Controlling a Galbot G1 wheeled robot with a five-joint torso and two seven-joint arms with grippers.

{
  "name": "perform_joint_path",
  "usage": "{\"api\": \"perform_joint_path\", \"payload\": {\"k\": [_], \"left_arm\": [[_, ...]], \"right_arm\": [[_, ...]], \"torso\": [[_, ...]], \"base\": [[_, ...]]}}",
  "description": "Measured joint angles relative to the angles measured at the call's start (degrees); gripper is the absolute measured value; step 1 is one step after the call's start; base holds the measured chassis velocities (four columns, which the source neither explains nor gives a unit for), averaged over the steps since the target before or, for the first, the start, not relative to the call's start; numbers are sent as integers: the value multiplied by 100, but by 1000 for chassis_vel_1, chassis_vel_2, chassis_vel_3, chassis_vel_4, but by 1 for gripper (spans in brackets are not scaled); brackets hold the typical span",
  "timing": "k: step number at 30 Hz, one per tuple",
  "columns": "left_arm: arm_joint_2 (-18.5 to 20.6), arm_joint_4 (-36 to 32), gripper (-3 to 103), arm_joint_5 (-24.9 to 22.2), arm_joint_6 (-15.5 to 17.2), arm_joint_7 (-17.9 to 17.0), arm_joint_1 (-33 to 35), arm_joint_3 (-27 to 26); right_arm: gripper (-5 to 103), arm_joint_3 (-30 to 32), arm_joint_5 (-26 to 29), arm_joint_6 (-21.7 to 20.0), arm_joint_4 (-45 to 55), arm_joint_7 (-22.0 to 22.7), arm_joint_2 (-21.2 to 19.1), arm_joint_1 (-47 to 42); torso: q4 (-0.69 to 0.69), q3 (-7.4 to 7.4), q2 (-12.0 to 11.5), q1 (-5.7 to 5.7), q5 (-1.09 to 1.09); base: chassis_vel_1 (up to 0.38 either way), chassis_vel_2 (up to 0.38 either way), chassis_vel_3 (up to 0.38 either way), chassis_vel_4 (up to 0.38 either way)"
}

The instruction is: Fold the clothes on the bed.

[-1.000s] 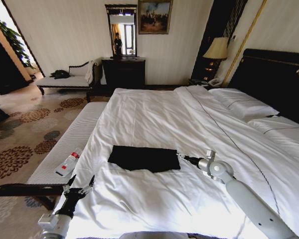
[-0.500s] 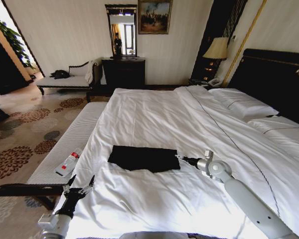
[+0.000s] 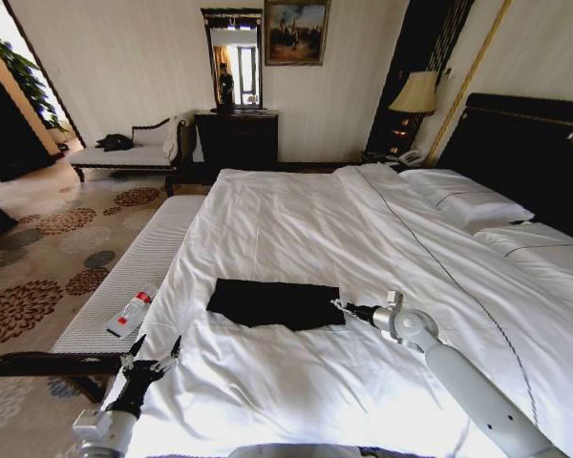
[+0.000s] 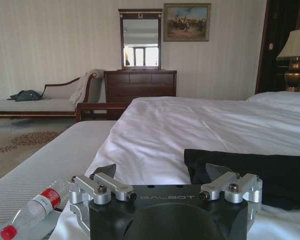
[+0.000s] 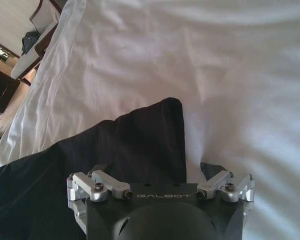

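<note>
Because the left tool (image 3: 151,361) hangs low at the near corner of the bed (image 3: 296,382), over the edge beside the white bench (image 3: 124,286), with its fingers spread and nothing between them, the working step seems to fall to the right arm alone. A little farther in, the right tool (image 3: 336,305) sits at the right-hand end of the clothes (image 3: 275,302), a black T-shirt already lying as a flat, narrow rectangle on the white duvet (image 3: 382,239), near the bed's foot and well short of the pillows (image 3: 468,200). In the right wrist view its fingers (image 5: 92,185) stand apart over that end of the dark cloth (image 5: 120,145), and they grip nothing. To do the next pinch well, I would judge that one finger must slide under all the layers of the shirt's edge while leaving the duvet behind, since the soft bedding bunches easily and would drag along. Closing squarely on the corner should keep the fold from skewing. Off to the left on the bench lies a plastic bottle (image 3: 131,312), clear of the work.
</note>
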Motion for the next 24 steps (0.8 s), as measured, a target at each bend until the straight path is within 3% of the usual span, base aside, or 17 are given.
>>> {"api": "perform_joint_path", "payload": {"k": [18, 24], "left_arm": [[0, 0, 100, 0, 0, 0, 0, 0], [0, 0, 100, 0, 0, 0, 0, 0]], "right_arm": [[97, -158, 16, -112, 148, -12, 96, 27], [80, -214, -28, -212, 155, 7, 137, 132]], "torso": [[-1, 0, 0, 0, 0], [0, 0, 0, 0, 0]], "base": [[0, 0, 0, 0], [0, 0, 0, 0]]}}
